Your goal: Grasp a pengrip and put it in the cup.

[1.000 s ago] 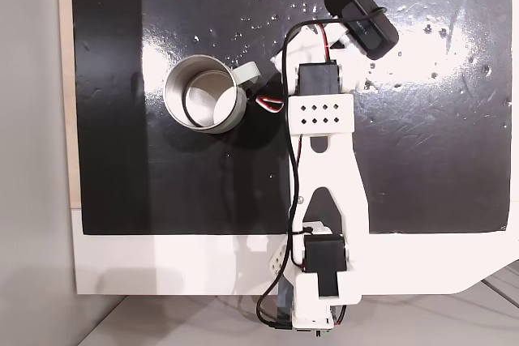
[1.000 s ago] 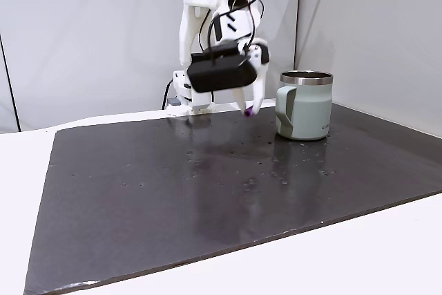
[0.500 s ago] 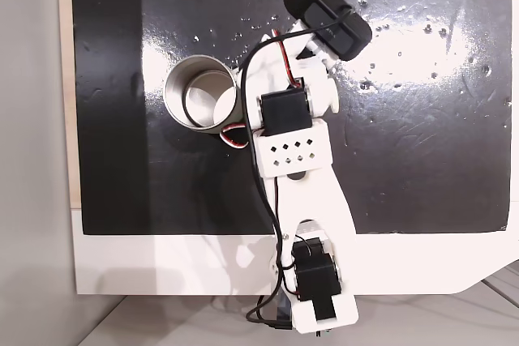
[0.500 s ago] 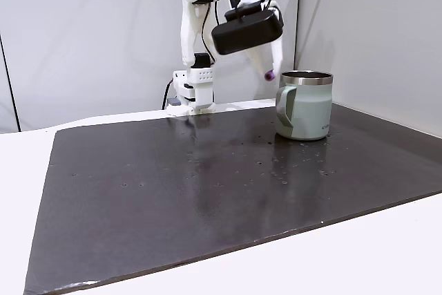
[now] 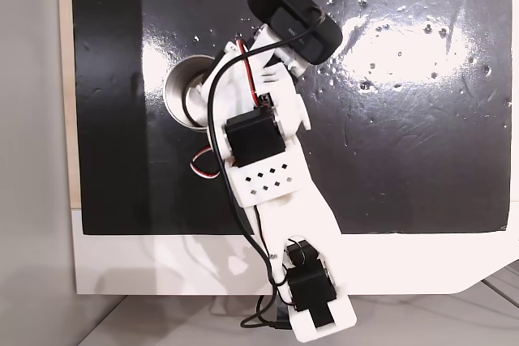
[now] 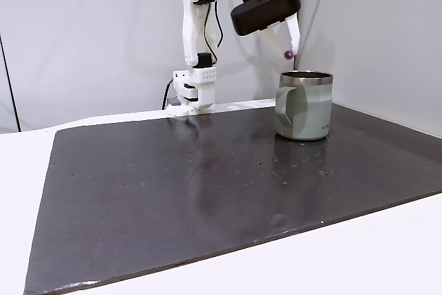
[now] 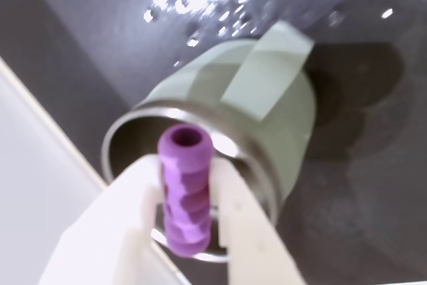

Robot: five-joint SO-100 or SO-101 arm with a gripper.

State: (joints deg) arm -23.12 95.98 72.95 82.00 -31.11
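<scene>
Pengrip (image 7: 185,191), purple and bumpy, is squeezed between the two white fingers (image 7: 243,218) of the gripper (image 6: 289,52). It hangs in the air just above the rim of the cup (image 6: 304,105). The pale green cup stands upright on the dark counter (image 6: 207,191), its handle (image 6: 285,107) facing left in the side fixed view. From above, the arm (image 5: 259,143) covers most of the cup.

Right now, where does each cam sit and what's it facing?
A fixed view: overhead, straight down on the black mat; the arm crosses the cup.
Another fixed view: low, at the table's front, facing the arm's base; gripper above the cup.
Wrist view: looks along the jaws at the pengrip.
All share the cup.
</scene>
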